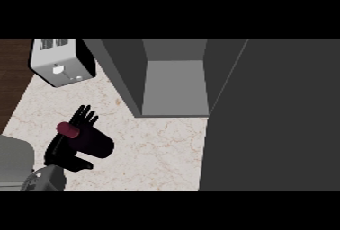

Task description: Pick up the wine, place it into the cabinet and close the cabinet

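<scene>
Because the wine bottle already lies against the palm of the left hand, the relation that matters now is between the bottle and the cabinet: the open compartment sits toward two o'clock from the hand, well apart across the marble counter. The bottle's long axis runs roughly from ten o'clock, where its red cap shows, to four o'clock, where the dark rounded body ends. The fingers point up toward twelve o'clock beside the cap, straight rather than curled, while the thumb juts out below the body toward four o'clock; it looks as though the bottle is cradled between thumb and palm, though the dark body against the dark hand makes the actual contact hard to read. The left hand is plainly the nearer one, as the right hand shows nowhere in the view.

The cabinet door stands swung open, filling the right side from one to five o'clock, so it is not in the bottle's straight path to the shelf.

By count: one wine bottle, one cabinet with one open door, one hand in view, one toaster at eleven o'clock near the counter's far corner, and one grey object at the left edge around eight o'clock, which I cannot identify.
</scene>
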Controlling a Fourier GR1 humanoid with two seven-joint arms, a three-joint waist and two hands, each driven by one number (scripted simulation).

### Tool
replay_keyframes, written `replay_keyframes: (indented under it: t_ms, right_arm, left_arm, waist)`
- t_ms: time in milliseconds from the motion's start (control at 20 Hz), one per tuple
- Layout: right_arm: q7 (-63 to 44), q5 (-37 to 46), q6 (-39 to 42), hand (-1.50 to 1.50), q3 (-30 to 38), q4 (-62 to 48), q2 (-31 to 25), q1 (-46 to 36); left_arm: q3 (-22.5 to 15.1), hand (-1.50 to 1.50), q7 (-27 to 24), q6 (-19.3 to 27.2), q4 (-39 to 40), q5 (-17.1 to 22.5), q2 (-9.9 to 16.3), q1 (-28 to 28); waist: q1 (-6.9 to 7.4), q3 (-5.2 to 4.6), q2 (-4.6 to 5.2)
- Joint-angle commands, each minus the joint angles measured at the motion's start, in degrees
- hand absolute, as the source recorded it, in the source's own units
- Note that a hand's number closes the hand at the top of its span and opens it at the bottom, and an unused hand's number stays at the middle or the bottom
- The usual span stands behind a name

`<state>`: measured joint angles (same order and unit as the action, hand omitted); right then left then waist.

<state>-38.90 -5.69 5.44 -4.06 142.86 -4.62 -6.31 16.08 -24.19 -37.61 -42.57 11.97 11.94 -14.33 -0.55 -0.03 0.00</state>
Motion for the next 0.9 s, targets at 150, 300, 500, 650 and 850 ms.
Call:
replay_keyframes:
  t_ms: [150, 300, 500, 650, 850]
  right_arm:
    - [-3.54, -4.17, -0.99, -1.5, 1.11, 6.1, -0.03, -0.77]
    - [-1.72, -3.62, 0.6, -1.5, -0.44, 6.43, 0.66, 3.12]
    - [-6.53, -5.49, -1.85, -1.5, 1.92, 7.22, -0.02, -1.99]
    - [-6.62, -4.19, -1.43, -1.5, -0.68, 9.75, 0.4, 0.53]
    - [-2.27, -4.36, -0.44, -1.5, 1.39, 6.65, 0.73, 1.72]
  left_arm:
    - [-0.65, -1.5, -3.78, -3.66, 5.16, 0.31, -0.43, -1.58]
    - [-0.42, 1.5, -2.98, -8.41, 4.53, 2.55, 0.76, -1.14]
    - [-4.19, 1.5, -6.62, -4.23, 3.14, -1.92, -2.8, -2.63]
    - [-6.07, 1.5, -9.39, -4.86, 2.03, -4.29, -1.43, -0.33]
    - [-9.8, 1.5, -17.88, 1.13, -1.56, -10.96, -1.23, 1.09]
  waist:
    - [0.15, -0.01, -0.02]
    - [0.1, 0.01, -0.09]
    - [-0.16, -0.05, -0.05]
    - [-0.08, -0.04, -0.13]
    - [-0.12, -0.02, -0.08]
